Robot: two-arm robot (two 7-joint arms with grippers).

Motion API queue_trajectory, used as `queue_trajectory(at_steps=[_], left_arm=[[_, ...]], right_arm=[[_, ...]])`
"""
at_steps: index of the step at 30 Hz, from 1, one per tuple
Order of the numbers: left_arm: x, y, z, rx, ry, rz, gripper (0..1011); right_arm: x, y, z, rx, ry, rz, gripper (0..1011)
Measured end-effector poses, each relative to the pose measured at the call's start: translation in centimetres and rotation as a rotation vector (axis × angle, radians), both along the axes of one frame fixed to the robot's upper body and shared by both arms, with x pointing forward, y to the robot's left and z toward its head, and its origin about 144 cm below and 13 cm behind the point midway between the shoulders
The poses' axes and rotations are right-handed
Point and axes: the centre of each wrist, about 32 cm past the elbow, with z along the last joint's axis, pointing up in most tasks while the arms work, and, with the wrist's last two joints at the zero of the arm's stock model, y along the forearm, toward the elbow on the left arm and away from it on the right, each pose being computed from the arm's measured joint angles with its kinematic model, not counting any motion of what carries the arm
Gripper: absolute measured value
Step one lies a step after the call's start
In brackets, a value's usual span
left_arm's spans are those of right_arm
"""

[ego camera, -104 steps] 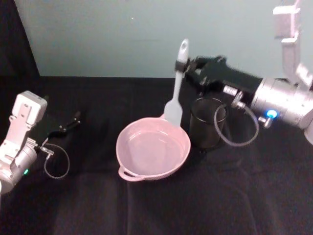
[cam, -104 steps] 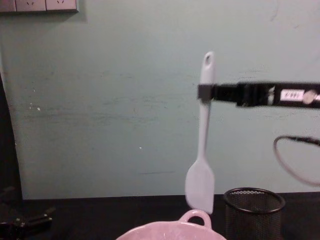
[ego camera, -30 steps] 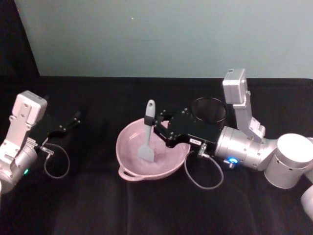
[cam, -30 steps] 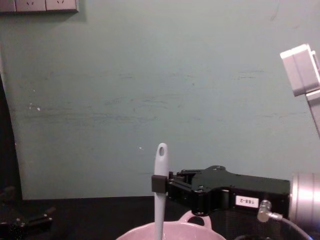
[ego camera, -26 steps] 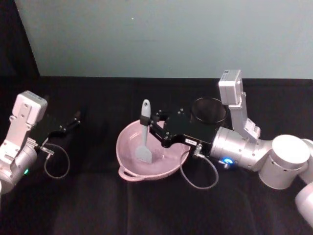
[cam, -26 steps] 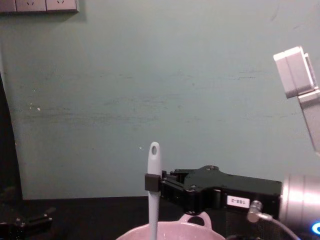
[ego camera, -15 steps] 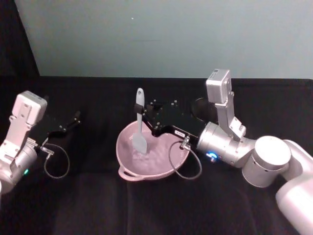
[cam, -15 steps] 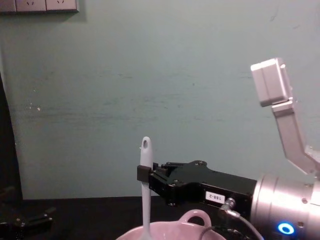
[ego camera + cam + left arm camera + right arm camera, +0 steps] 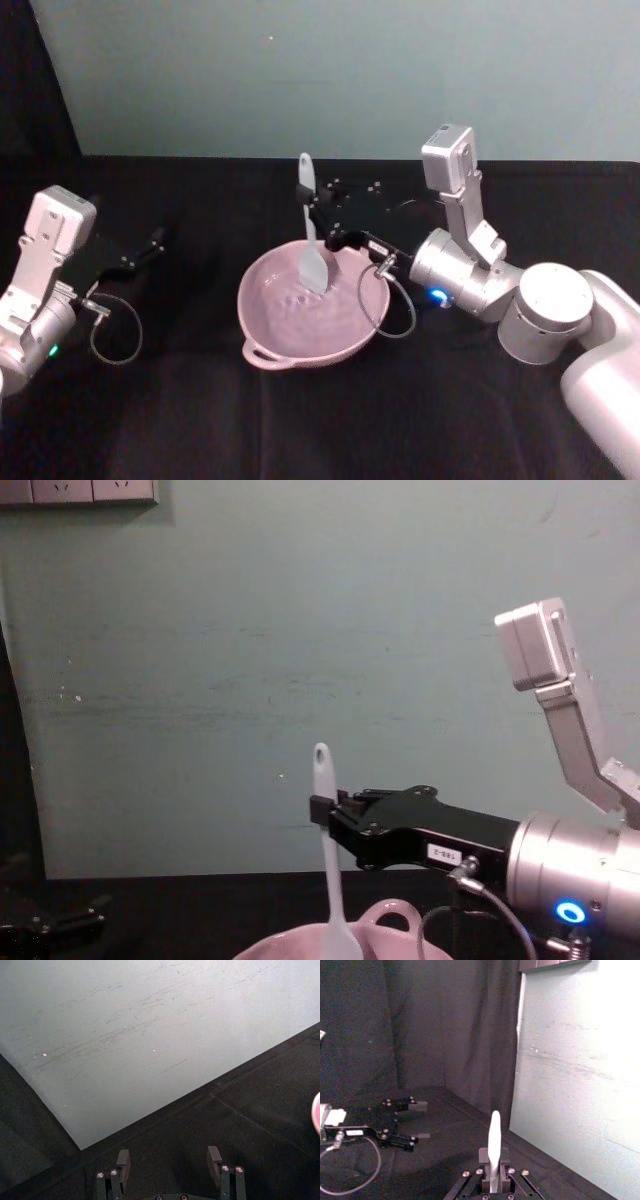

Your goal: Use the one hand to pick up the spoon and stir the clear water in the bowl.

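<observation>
The right gripper (image 9: 313, 222) is shut tight on the handle of the spoon (image 9: 313, 265), a bit above the middle. It holds the spoon standing up over the pink bowl (image 9: 262, 345). The flat end of the spoon dips down into the bowl, close to the back rim.

Half a second ago the spoon was nearer the left side of the bowl. Now it has slid to the right and toward the back. In the chest view the gripper (image 9: 320, 810) and the spoon (image 9: 328, 880) have gone right too. The water (image 9: 300, 305) has little ripples on it.

There is not much room left between the spoon and the back rim. There is more room in the bowl toward the front and the left. A thin grey cable (image 9: 385, 305) from the right wrist hangs over the bowl's right rim.

The left gripper (image 9: 150, 245) is low down, well apart from the bowl on the left side. Its fingers are spread and hold nothing, the same as before.

The table (image 9: 320, 430) is covered in black cloth. Behind it is a pale green wall (image 9: 300, 80), with a dark curtain (image 9: 30, 90) at the left.
</observation>
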Motion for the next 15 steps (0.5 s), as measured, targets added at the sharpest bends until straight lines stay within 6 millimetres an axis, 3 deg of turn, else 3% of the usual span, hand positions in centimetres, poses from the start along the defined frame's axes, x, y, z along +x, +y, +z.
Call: queue_trajectory(at_steps=[8, 15], left_arm=[[0.0, 0.0, 0.0, 0.0, 0.0, 0.0, 1011], [0.0, 0.0, 0.0, 0.0, 0.0, 0.0, 1011]], right_arm=[[-0.6, -1.8, 0.5, -0.015, 0.027, 0.023, 110], [-2.5, -2.5, 1.1, 0.011, 0.087, 0.134, 110]])
